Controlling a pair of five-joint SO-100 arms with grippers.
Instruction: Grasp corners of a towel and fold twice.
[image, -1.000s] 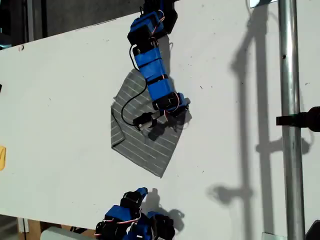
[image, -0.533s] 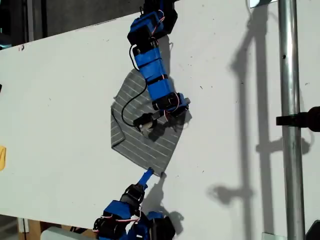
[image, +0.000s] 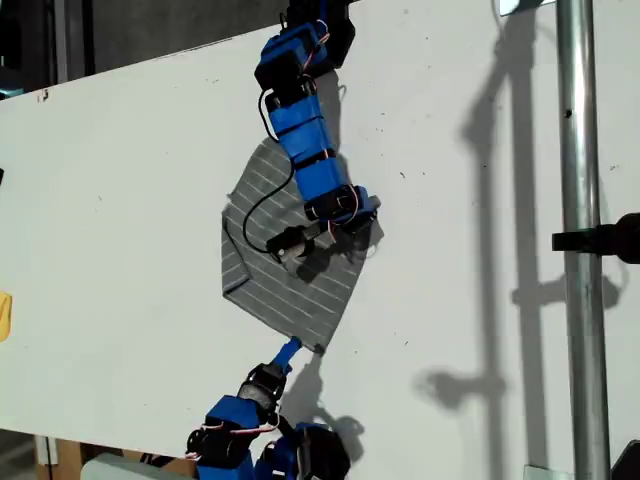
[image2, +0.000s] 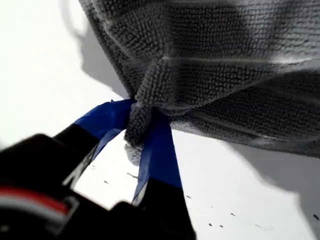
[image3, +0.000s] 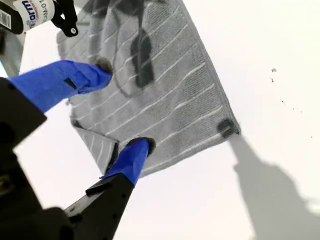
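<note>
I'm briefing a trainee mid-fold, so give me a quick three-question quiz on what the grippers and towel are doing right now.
1. True or false: my first gripper is shut on a corner of the towel.
2. My second gripper is: A) open, fingers spread over the towel; B) shut on a corner; C) shut on nothing.
3. Fill in: the towel is grey with thin ____ stripes.
Key: 1 true; 2 A; 3 white.
</note>
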